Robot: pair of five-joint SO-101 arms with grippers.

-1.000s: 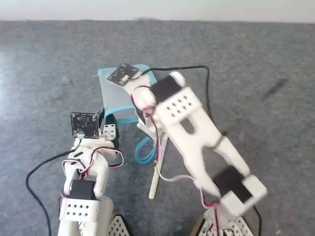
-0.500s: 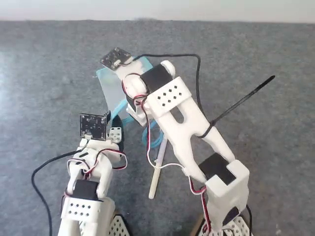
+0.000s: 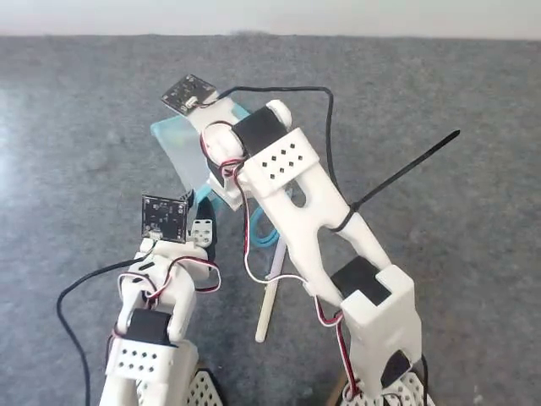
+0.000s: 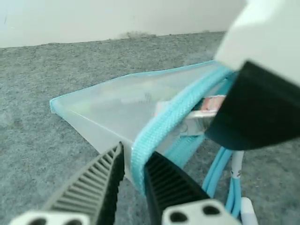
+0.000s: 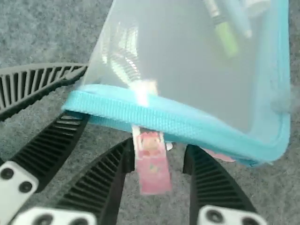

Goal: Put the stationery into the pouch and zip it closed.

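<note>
The pouch (image 3: 182, 150), upper left of centre in the high view, holds pens (image 5: 226, 35) (1 green barrel shows through). The left gripper (image 4: 135, 157) pinches its zipper band (image 4: 173, 117). The right gripper (image 5: 159, 147) stands spread around a pink-and-white item at the pouch mouth (image 5: 151, 164). Loading seems in hand: next, fetch the white pen from the table.

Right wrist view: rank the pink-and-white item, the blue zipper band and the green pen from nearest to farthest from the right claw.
1. Pink-and-white item, between the fingers of the open right claw.
2. Blue zipper band, just beyond, along the pouch mouth.
3. Green pen, inside the pouch, towards its far end.
</note>
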